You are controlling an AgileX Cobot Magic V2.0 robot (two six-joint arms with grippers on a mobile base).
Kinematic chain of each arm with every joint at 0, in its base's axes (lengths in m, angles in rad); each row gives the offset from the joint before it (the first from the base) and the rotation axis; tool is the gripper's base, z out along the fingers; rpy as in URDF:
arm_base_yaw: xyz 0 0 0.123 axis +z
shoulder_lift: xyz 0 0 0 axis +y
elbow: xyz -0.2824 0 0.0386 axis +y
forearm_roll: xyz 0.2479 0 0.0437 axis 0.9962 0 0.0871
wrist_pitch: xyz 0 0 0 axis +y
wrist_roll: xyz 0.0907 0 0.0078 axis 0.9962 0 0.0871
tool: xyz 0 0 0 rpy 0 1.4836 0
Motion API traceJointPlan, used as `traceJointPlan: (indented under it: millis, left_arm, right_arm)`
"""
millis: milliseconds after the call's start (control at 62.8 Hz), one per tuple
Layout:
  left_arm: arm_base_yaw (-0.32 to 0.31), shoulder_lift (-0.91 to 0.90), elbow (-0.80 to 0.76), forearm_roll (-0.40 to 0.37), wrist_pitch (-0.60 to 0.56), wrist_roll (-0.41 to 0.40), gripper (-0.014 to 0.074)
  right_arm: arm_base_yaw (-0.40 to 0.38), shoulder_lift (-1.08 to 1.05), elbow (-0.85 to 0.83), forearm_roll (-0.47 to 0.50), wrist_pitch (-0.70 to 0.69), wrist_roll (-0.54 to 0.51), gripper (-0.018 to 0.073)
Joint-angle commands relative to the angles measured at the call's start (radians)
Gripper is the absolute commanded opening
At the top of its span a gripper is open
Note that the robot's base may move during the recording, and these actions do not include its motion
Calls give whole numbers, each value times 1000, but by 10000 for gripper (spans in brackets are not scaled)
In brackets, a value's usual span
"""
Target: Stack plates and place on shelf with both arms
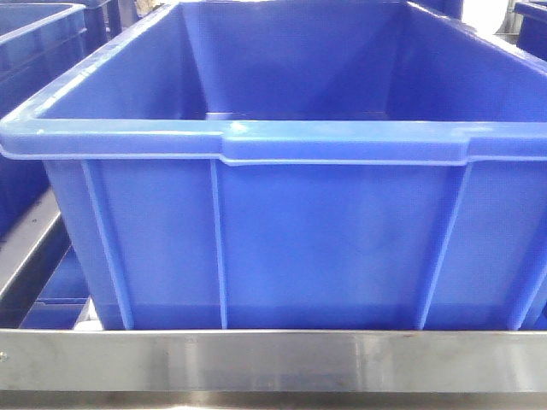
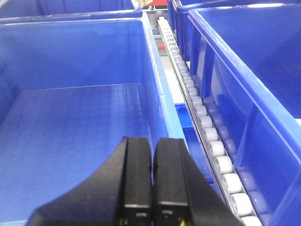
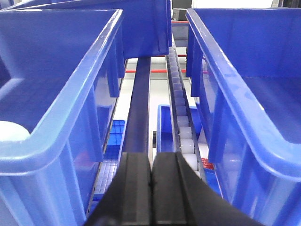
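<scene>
A: Do the plates show anywhere?

B: No. Only a pale rounded edge [image 3: 10, 131] sits inside one blue bin [image 3: 56, 94]; what it is cannot be told.

A: And the arms?

B: The left gripper [image 2: 153, 176] hovers above a bin [image 2: 70, 117] beside the roller track [image 2: 207, 129], fingers pressed together, holding nothing. The right gripper [image 3: 151, 188] hangs between bins, likewise clenched and unladen.

A: The stage?

B: Unsettled; plates may await fetching or be already shelved.

White plate [image 3: 10, 132] edge, L blue bin [image 3: 75, 89] corner; rest hidden.
</scene>
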Motion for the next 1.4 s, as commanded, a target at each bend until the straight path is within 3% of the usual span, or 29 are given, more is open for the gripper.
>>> traceJointPlan:
  millis: [0,191,334,430,652,1384]
  left_arm:
    - [0,13,-31,-4,-83,-7,84]
    - [2,2,9,-4,-121,-7,84]
    - [49,-67,135,-4,-282,-7,84]
    - [86,-120,213,-4,-322,-7,84]
    - [97,-270,359,-4,-326,-7,84]
    - [95,-279,357,-4,-291,-7,84]
  right_arm:
    - [-6,-21,-16,-10,-94,0,49]
    - [-6,-21,-16,-10,-94,0,49]
    - [-6,-21,-16,-10,-94,0,49]
    - [-6,-21,-16,-10,-94,0,49]
    - [-6,-21,-16,-10,-94,0,49]
    - [-6,-21,-16,-10,-92,0,49]
